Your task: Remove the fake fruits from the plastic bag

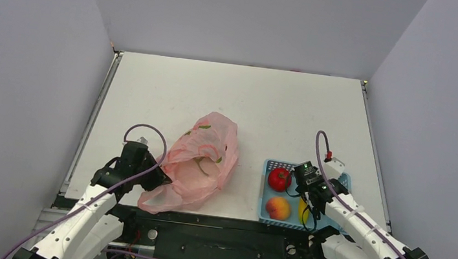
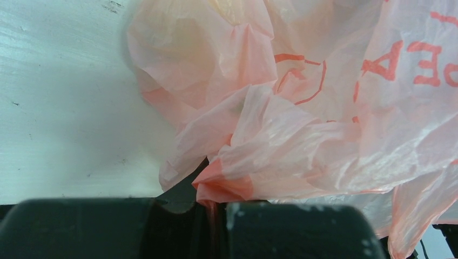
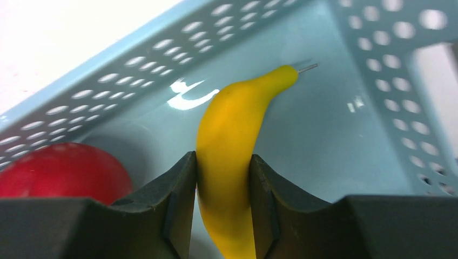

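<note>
The pink plastic bag (image 1: pixel 200 162) lies crumpled at the table's near left-centre, with a greenish shape showing through it. My left gripper (image 1: pixel 157 175) is shut on a fold of the bag (image 2: pixel 227 186) at its near left edge. My right gripper (image 1: pixel 309 189) is over the blue basket (image 1: pixel 271 167) and shut on a yellow banana (image 3: pixel 229 162), whose tip points at the basket's far wall. The red tomato-like fruit (image 1: pixel 279 179) and the orange-pink peach (image 1: pixel 278 207) lie in the basket; the red one also shows in the right wrist view (image 3: pixel 59 170). The melon and a second banana are hidden.
The perforated basket wall (image 3: pixel 162 65) rises close around the banana and right fingers. The table's near edge and the arm bases lie just below the bag and basket. White table surface (image 1: pixel 236 98) stretches behind both.
</note>
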{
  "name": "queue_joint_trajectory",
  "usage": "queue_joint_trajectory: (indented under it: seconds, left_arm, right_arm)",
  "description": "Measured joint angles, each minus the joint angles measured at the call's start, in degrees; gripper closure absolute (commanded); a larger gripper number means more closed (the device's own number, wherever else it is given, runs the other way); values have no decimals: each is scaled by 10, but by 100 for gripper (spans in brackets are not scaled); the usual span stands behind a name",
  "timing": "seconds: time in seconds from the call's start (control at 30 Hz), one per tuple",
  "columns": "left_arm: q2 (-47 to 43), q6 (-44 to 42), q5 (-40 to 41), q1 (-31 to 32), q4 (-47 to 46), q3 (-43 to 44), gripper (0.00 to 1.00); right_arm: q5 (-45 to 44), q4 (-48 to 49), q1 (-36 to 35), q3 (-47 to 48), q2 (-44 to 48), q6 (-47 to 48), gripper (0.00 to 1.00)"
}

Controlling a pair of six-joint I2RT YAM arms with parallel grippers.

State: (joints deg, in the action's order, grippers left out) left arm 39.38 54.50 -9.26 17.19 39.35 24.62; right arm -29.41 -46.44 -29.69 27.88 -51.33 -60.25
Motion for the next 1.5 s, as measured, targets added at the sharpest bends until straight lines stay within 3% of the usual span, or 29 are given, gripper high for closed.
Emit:
queue_joint_trajectory:
  seconds: [0.17, 0.23, 0.33, 0.43, 0.73, 0.9, 1.07, 1.23, 1.5]
  left_arm:
    - [7, 3, -1, 0, 0, 7, 100]
    - [7, 4, -1, 0, 0, 9, 100]
    - [8, 4, -1, 0, 0, 9, 100]
    - [12, 4, -1, 0, 0, 9, 100]
    - [12, 4, -1, 0, 0, 9, 100]
    - [12, 3, -2, 0, -1, 9, 100]
    - [12, 4, -3, 0, -1, 9, 100]
    - [11, 4, -4, 0, -1, 9, 100]
    - [12, 3, -4, 0, -1, 9, 100]
  right_arm:
    - [45, 76, 1, 0, -71, 21, 71]
    - [52, 90, 0, 0, -86, 33, 58]
    - [72, 106, 0, 0, -90, 39, 27]
    - [82, 105, -3, 0, -81, 47, 19]
    - [45, 48, -26, 40, 33, 41, 18]
    - [-24, 19, -127, 124, 50, 44, 19]
    - [-100, 32, -286, 213, 0, 95, 19]
    - [-131, 116, -452, 276, -77, 210, 24]
    - [-31, 252, -529, 372, -256, 383, 39]
